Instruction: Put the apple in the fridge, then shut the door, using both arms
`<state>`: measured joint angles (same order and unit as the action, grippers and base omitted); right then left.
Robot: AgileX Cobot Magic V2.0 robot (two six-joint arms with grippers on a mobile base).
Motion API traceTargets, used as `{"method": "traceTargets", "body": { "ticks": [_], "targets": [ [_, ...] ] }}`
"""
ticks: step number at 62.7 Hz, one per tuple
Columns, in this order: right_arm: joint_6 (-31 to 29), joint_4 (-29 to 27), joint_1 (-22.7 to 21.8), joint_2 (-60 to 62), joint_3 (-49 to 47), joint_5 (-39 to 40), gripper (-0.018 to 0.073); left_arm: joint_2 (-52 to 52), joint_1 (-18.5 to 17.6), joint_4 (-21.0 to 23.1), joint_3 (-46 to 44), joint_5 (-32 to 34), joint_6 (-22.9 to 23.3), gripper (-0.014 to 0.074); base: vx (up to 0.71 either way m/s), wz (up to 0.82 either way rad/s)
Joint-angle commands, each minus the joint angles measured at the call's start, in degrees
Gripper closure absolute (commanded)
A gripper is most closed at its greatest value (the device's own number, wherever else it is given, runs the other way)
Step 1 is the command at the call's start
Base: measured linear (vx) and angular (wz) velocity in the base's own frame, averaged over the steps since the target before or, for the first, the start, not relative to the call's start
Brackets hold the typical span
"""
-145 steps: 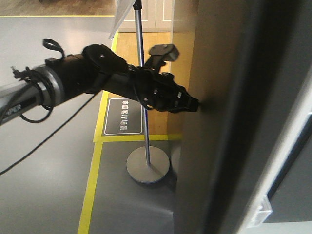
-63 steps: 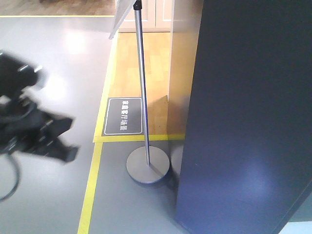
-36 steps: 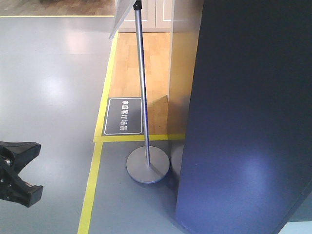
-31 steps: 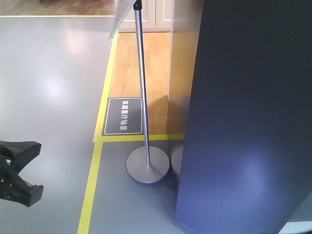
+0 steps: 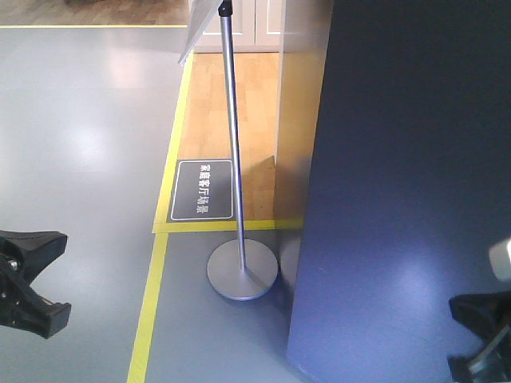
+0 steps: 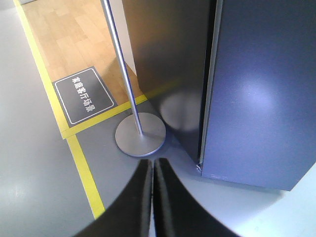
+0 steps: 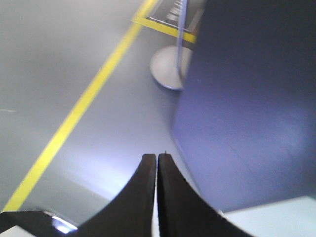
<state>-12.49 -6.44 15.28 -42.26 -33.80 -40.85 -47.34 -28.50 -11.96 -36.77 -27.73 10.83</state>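
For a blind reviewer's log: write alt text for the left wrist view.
Seen from above, the left gripper, its two black fingers pressed shut and empty, hangs over grey floor before the closed dark door of the fridge. A silver sign stand sits beside it, with yellow floor tape and a dark floor sign beyond.

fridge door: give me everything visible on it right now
The door is a tall flat panel, dark grey-blue outside, matte with soft light glare. It looks shut: in the left wrist view it sits flush against the fridge body, with only a thin pale seam at the edge. No handle, liner or bins show. Its lower edge sits just above the grey floor. Neither end effector touches it; both hang clear, left and right.
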Motion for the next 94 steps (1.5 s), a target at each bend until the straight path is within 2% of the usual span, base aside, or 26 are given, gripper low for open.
{"method": "traceTargets", "body": {
  "ticks": [1,8,14,26,34,43,69,94],
  "targets": [
    [7.6,7.5,-1.0,-3.2,-1.9,6.4,0.0571,0.3,0.0,-0.3,-1.4,4.2,0.6,0.0603,0.00,0.00],
    [18.5,16.3,-5.1,-6.4,-1.9,9.5,0.0571,0.3,0.0,-0.3,-1.4,4.2,0.6,0.0603,0.00,0.00],
    [21.4,21.2,-10.0,-8.0,-1.9,12.6,0.0571,0.3,0.0,-0.3,-1.4,4.2,0.6,0.0603,0.00,0.00],
    [21.7,22.2,-17.3,-8.6,-2.0,22.5,0.0569,0.3,0.0,-0.3,-1.4,4.2,0.6,0.0603,0.00,0.00],
    [22.0,22.2,-21.6,-8.6,-3.2,26.4,0.0569,0.3,0.0,-0.3,-1.4,4.2,0.6,0.0603,0.00,0.00],
    [22.0,22.2,-24.5,-8.9,-5.3,31.1,0.0569,0.3,0.0,-0.3,-1.4,4.2,0.6,0.0603,0.00,0.00],
    [22.3,22.2,-24.9,-20.4,-11.7,45.3,0.0568,0.3,0.0,-0.3,-1.4,4.2,0.6,0.0603,0.00,0.00],
    [22.4,22.2,-25.4,-33.5,-23.1,45.4,0.0566,0.3,0.0,-0.3,-1.4,4.1,0.6,0.0603,0.00,0.00]
  ]
}}
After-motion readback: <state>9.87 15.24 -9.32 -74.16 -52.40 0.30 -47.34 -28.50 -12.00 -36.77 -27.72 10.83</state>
